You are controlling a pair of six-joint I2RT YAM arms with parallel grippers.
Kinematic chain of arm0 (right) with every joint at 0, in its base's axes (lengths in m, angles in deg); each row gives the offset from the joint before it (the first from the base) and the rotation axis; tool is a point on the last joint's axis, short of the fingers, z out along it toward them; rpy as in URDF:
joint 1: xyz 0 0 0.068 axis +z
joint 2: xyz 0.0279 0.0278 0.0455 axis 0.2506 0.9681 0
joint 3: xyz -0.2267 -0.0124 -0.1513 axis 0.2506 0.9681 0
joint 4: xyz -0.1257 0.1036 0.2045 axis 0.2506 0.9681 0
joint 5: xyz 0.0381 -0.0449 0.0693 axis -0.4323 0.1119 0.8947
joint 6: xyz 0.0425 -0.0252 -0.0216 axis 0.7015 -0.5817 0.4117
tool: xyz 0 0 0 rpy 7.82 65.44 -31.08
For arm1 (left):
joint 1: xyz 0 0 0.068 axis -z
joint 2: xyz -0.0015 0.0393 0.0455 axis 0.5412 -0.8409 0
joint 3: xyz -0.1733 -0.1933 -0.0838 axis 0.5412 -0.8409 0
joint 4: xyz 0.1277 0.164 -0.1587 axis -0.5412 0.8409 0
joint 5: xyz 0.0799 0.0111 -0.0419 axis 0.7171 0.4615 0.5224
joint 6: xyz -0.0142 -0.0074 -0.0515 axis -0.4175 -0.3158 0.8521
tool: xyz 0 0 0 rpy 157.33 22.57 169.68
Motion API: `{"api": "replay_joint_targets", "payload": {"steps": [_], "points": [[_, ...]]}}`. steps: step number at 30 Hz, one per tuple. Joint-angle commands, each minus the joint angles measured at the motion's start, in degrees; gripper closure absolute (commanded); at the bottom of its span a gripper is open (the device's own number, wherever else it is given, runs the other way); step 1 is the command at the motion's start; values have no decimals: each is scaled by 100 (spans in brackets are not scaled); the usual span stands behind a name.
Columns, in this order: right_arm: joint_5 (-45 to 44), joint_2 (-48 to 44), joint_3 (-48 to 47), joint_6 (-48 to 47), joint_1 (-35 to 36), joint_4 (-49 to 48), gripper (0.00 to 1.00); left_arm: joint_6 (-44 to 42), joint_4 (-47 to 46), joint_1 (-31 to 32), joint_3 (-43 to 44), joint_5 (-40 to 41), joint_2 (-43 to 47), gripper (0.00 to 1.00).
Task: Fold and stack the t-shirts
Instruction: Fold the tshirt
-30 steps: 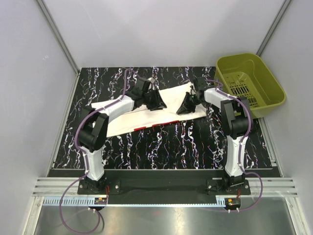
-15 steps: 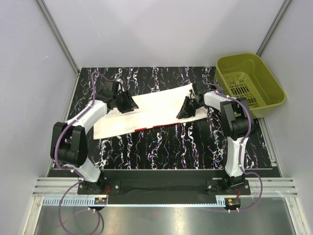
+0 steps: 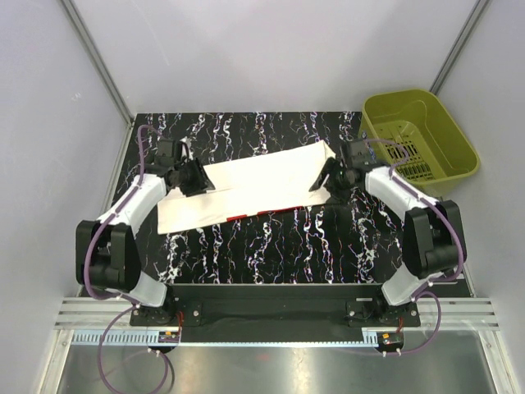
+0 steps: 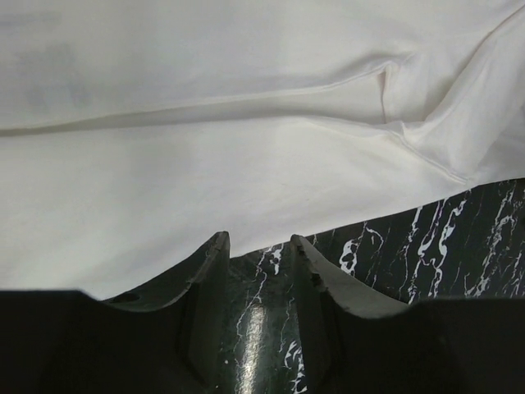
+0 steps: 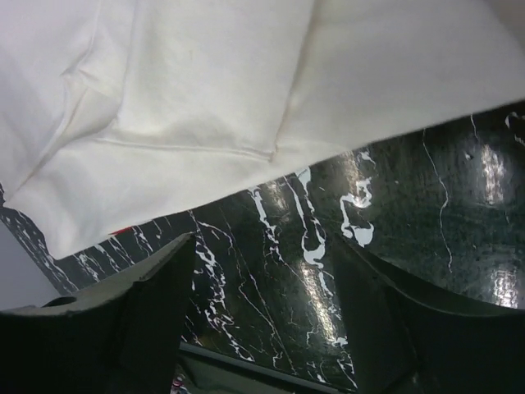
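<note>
Here is the t-shirt [image 3: 254,185], off-white and folded into one long narrow band, lying flat on the black, white-veined table [image 3: 279,246]. It runs on a slant, its left end nearer and its right end farther back. The upper face is plain cloth, but a thin red strip [image 3: 246,215] peeks out along the near edge around the middle of the band. Over at the far right sits an olive-green basket [image 3: 410,111], well apart from the cloth. The left gripper [image 3: 203,180] hovers above the left end of the band. Its wrist camera shows the two dark fingers [image 4: 215,271] a modest way apart with only marbled tabletop between them, their tips seen right at the shirt's near edge, though not touching it. That same view picks out a long soft crease across the fabric and a stitched seam bunching toward the right. The right gripper [image 3: 318,180] sits at the right end, its jaws spread wide, nothing between them but glossy table, and the cloth lies just beyond the tips. From that wrist the shirt shows as stacked layers with stitched hems, one corner overlapping another, and a speck of red shows at the lower left edge.
</note>
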Motion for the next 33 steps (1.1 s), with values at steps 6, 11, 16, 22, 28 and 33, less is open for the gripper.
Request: {"api": "replay_joint_targets", "payload": {"steps": [6,11,16,22,28,33], "points": [[-914,185,1130,1578,-85,-1596,31,-256,190,-195,-502,254,853,59],[-1223,493,1340,2063,-77,-2334,43,-352,286,-265,-704,316,1135,59],[-1442,958,1174,2379,-77,-2371,43,-423,322,-388,-836,193,1319,59],[-1925,1853,141,1845,-86,-2143,88,-555,330,-503,-871,219,1416,59],[-2347,3163,-2343,283,-86,-1564,95,-608,488,-503,-801,342,1355,59],[-2075,4437,-5104,-853,-94,-527,72,-450,541,-441,-1064,281,1416,59]]}}
